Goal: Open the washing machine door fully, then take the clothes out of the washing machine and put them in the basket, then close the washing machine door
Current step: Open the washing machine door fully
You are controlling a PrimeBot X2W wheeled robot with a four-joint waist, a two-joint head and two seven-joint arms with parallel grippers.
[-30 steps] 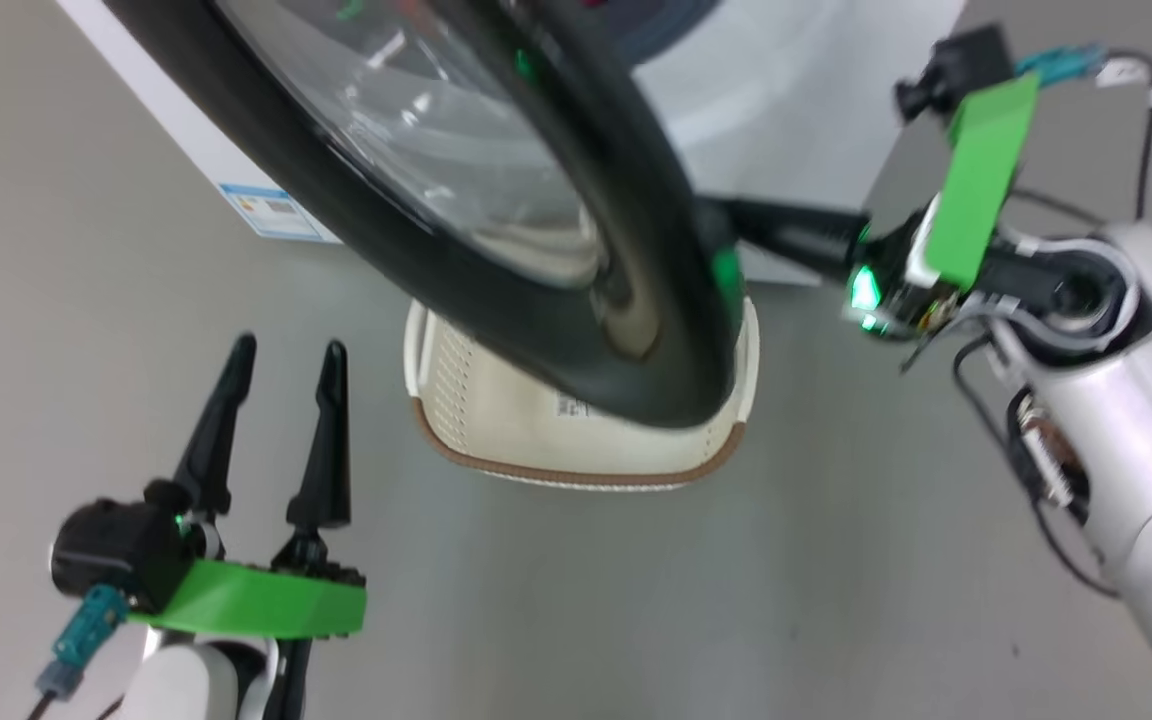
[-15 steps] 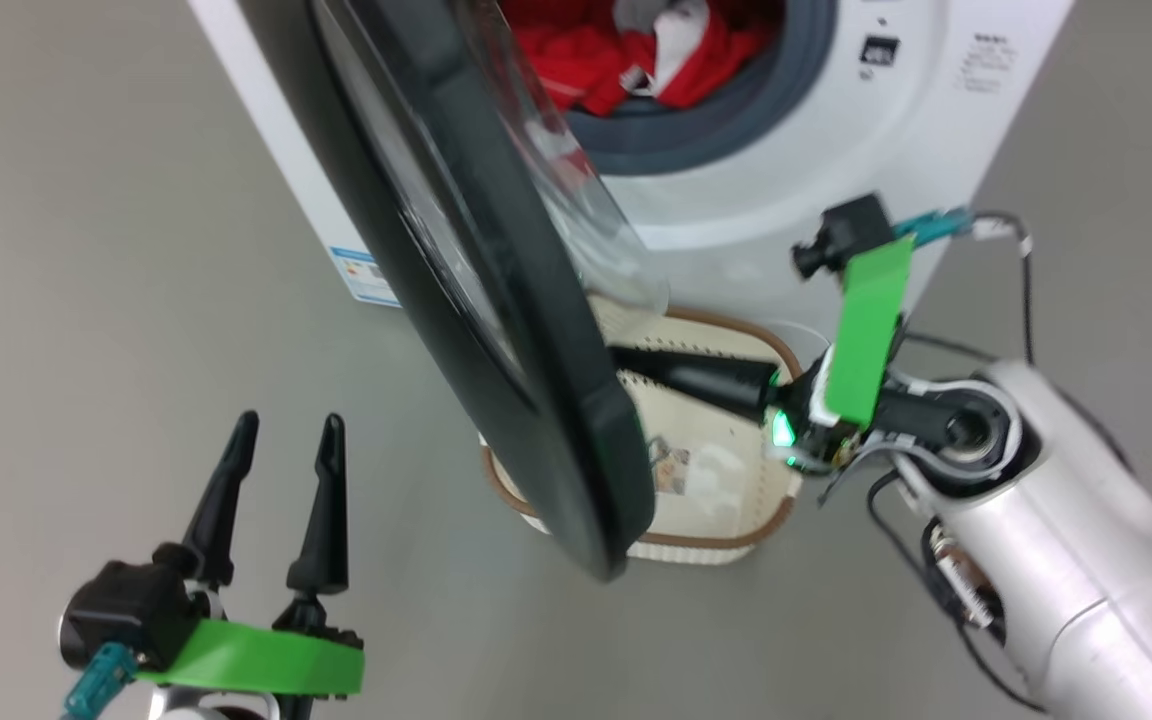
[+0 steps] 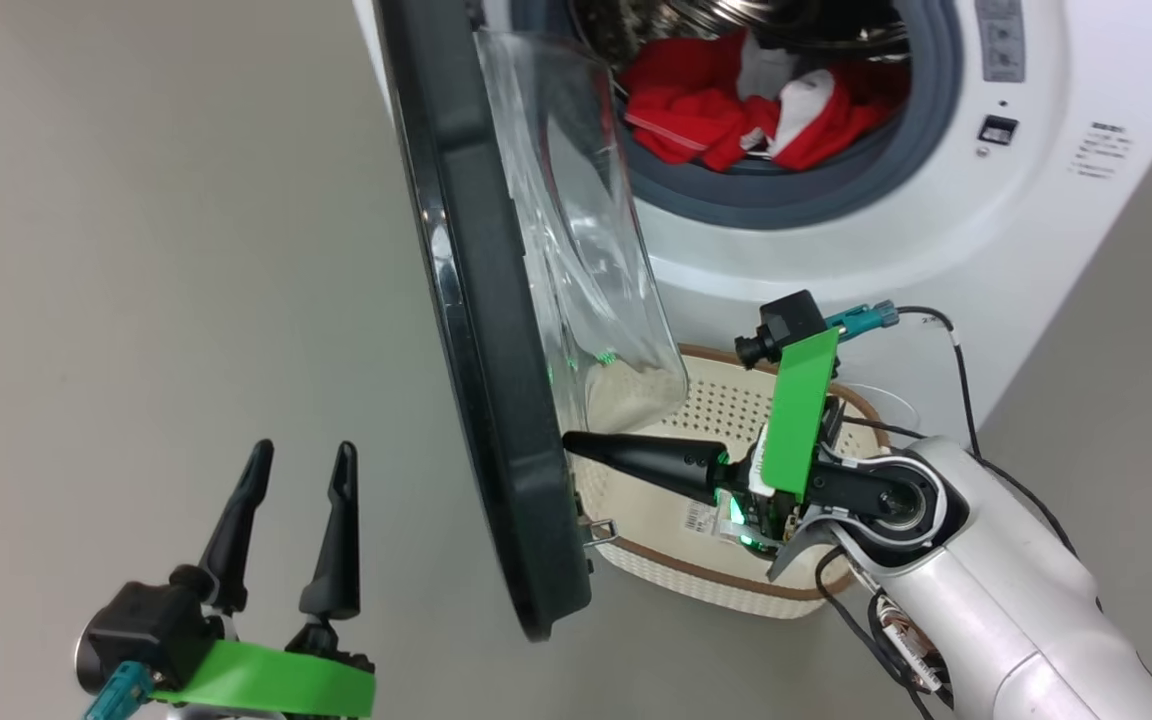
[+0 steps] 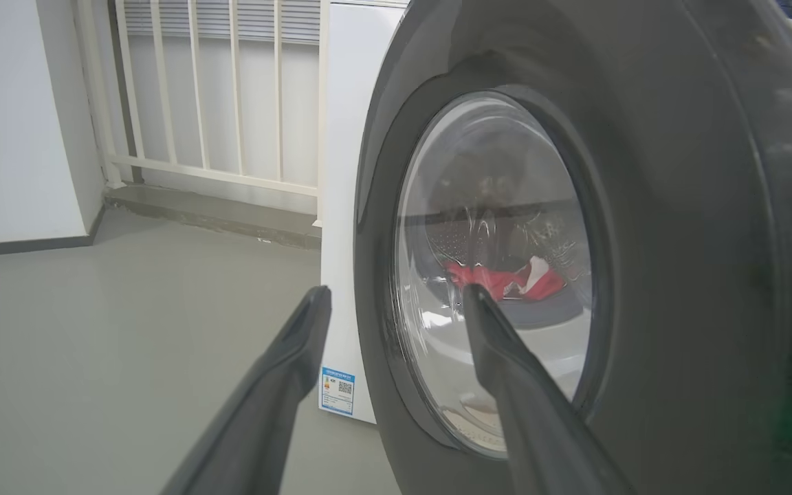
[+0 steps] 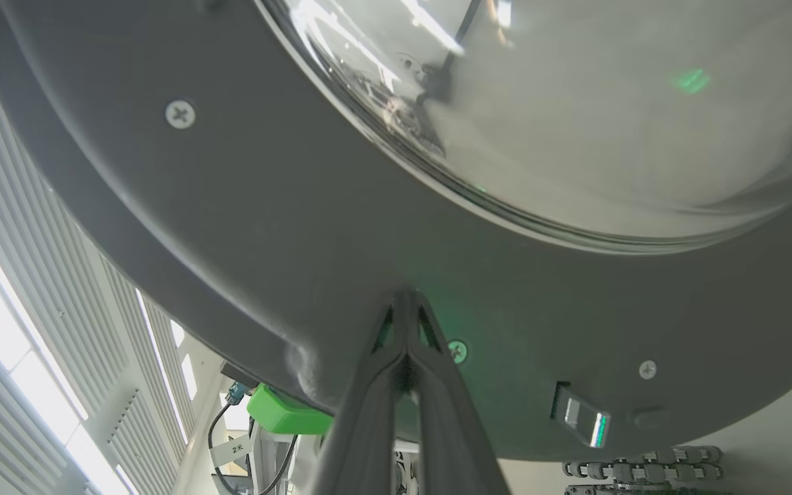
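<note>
The washing machine door (image 3: 481, 330) stands swung out edge-on, black rim with its clear glass bowl (image 3: 586, 270) facing the drum. My right gripper (image 3: 571, 445) is shut, its tips pressed against the door's inner rim (image 5: 406, 295) low down. Red and white clothes (image 3: 756, 115) lie in the drum of the white washing machine (image 3: 1026, 260). The cream basket (image 3: 716, 580) sits on the floor below the opening, under my right gripper. My left gripper (image 3: 301, 465) is open and empty, left of the door; in its wrist view the door's outer face (image 4: 678, 227) is close ahead, clothes (image 4: 506, 278) seen through the glass.
Grey floor (image 3: 136, 250) spreads to the left of the door. A white railing (image 4: 217, 89) and a wall stand beyond the machine's side. A small blue label (image 4: 336, 389) is stuck low on the machine. My right forearm (image 3: 986, 620) reaches over the basket's right end.
The head camera has tilted up, bringing the drum and clothes into view. The door has swung further out, with my shut right gripper pushing its inner rim leftward. My left gripper has moved and turned a little.
</note>
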